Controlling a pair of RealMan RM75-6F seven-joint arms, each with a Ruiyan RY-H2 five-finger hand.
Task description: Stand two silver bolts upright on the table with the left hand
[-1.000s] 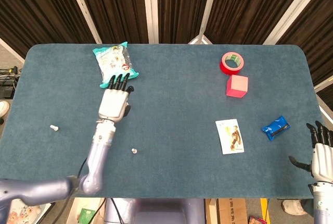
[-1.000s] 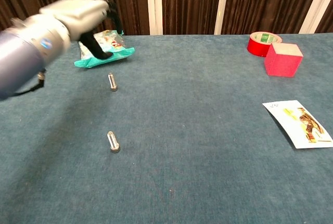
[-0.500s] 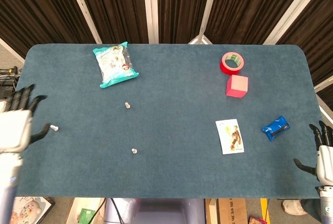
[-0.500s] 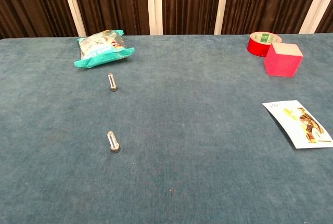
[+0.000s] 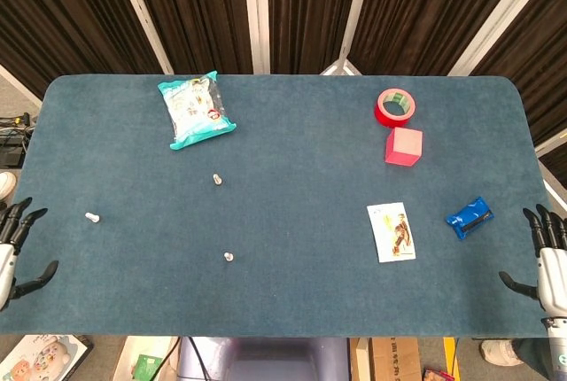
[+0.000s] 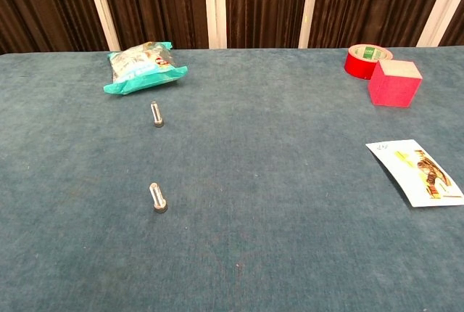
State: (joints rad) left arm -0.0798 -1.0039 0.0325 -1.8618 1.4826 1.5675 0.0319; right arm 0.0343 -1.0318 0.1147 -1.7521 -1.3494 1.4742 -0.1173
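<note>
No legible text anywhere. Printing on the crinkled teal snack bag and the white illustrated card too small and blurred to read.

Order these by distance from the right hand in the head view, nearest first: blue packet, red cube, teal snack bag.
From the right hand, at the table's right edge:
1. blue packet, just left of it.
2. red cube, farther back, right half.
3. teal snack bag, far left corner.

A lab-like test booth: dark curtains enclose a blue-felt table.
</note>
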